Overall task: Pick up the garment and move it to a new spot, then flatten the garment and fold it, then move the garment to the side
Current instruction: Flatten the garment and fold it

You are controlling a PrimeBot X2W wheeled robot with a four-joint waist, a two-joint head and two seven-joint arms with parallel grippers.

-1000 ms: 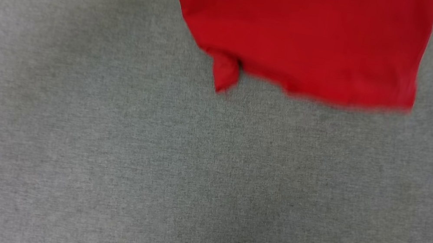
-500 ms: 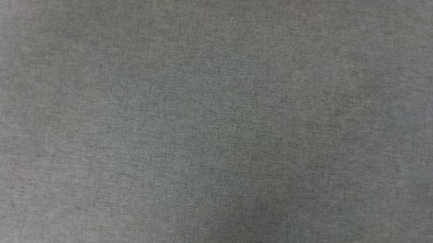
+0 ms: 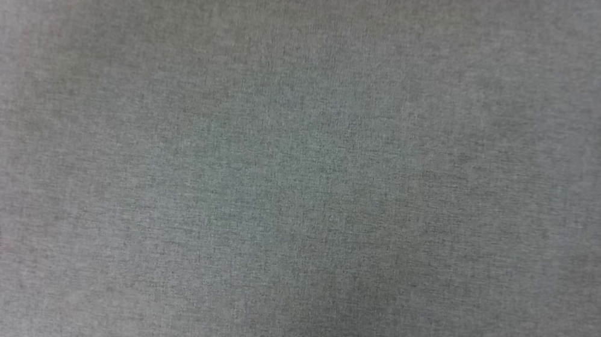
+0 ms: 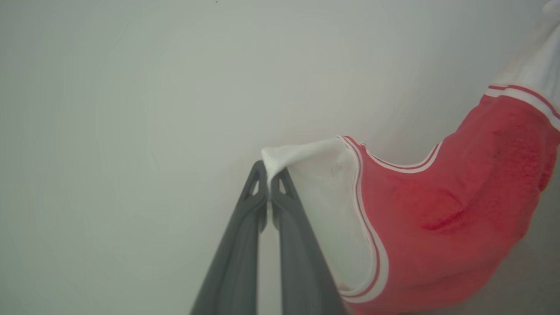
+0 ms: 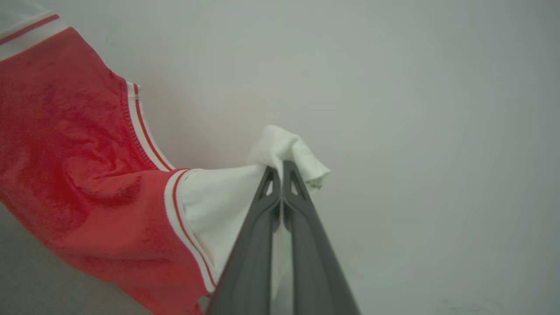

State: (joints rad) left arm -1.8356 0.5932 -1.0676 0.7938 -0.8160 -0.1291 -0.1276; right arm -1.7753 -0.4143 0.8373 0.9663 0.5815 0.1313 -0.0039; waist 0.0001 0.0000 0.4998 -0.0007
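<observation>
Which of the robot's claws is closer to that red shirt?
Neither is nearer: the left gripper pinches the garment by one white sleeve, the right gripper by the other.

left gripper [image 4: 267, 173]: you are pinching its two dark fingers together on a white sleeve edge of the garment [image 4: 437, 210] | right gripper [image 5: 280, 168]: you are clamping its fingers, tips touching, on bunched white fabric of the other sleeve | both: you are holding the cloth at the fingertips

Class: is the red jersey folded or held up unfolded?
Unfolded: the jersey hangs between left pincer and right pincer, each shut on a sleeve.
</observation>
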